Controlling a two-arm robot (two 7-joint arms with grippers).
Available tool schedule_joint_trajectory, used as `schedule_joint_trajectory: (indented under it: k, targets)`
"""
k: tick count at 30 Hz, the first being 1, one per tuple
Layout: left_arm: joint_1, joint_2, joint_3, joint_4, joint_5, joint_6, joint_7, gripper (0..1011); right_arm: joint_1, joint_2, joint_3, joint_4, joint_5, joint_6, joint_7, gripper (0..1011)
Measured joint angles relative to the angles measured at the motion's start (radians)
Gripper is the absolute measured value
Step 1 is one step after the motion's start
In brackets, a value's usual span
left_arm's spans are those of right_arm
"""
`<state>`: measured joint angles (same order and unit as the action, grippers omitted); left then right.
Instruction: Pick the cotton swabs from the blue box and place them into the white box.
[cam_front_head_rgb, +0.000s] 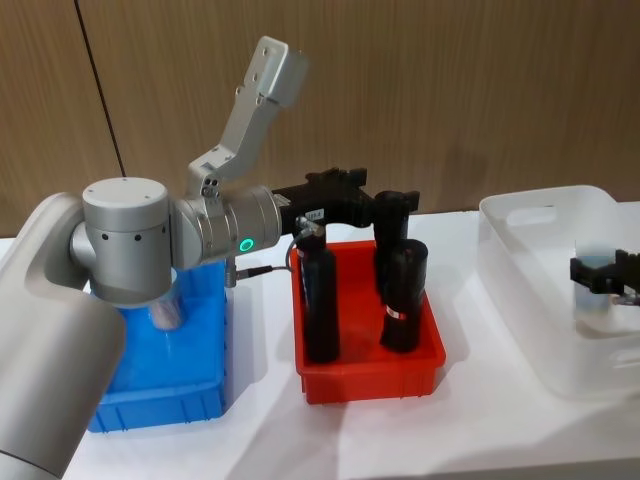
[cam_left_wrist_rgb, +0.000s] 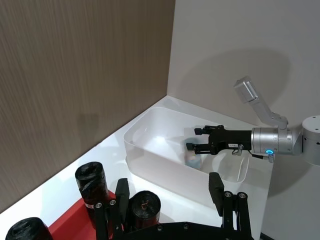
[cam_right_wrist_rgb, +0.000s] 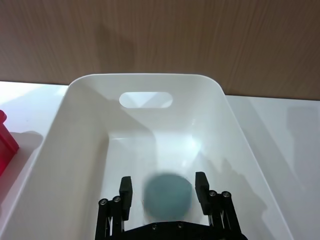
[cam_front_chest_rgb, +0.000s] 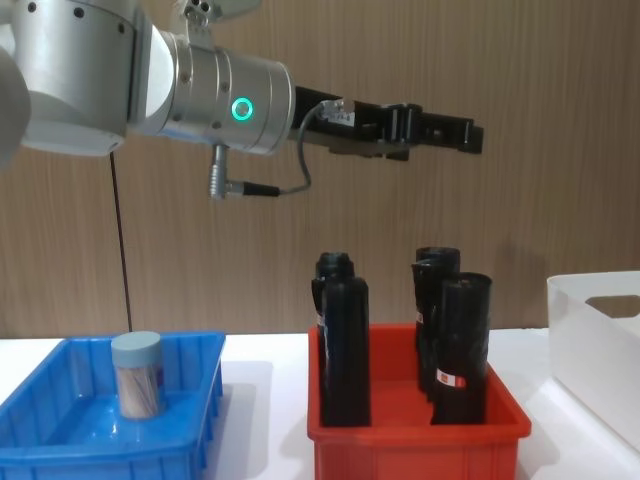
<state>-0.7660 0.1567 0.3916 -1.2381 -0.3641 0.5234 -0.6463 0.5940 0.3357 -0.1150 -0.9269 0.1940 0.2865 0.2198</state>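
While the blue box (cam_front_chest_rgb: 205, 405) holds 1 jar (cam_front_chest_rgb: 138, 376), the right gripper (cam_left_wrist_rgb: 194, 139) gapes around another (cam_right_wrist_rgb: 167, 196) in the white box (cam_right_wrist_rgb: 90, 125).

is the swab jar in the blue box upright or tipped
Upright: in the chest view the swab jar stands on its base inside the blue box.

- Left arm (cam_front_chest_rgb: 200, 75): silver-grey round segments, glowing green ring (cam_front_chest_rgb: 242, 108), thin grey cable (cam_front_chest_rgb: 262, 188) underneath.
- Pale grey angled bracket (cam_front_head_rgb: 262, 80) on the wrist.
- Left gripper (cam_front_chest_rgb: 472, 135): black, flat fingers.
- Right gripper (cam_right_wrist_rgb: 163, 186): black, small silver screws (cam_right_wrist_rgb: 116, 200), blue ring (cam_left_wrist_rgb: 268, 152) on its silver wrist.
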Motion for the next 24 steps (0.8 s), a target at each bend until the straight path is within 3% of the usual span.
schedule_joint_trajectory:
  k: [10, 24]
  targets:
    - [0.0, 0.0, 0.0, 0.0, 0.0, 0.0, 0.0, 1004, 0.025, -0.003, -0.001, 0.036, -0.005, -0.001, 0.014, 999]
    - [0.0, 0.0, 0.0, 0.0, 0.0, 0.0, 0.0, 1004, 0.003, 0.001, 0.007, -0.02, 0.005, -0.041, 0.008, 1001]
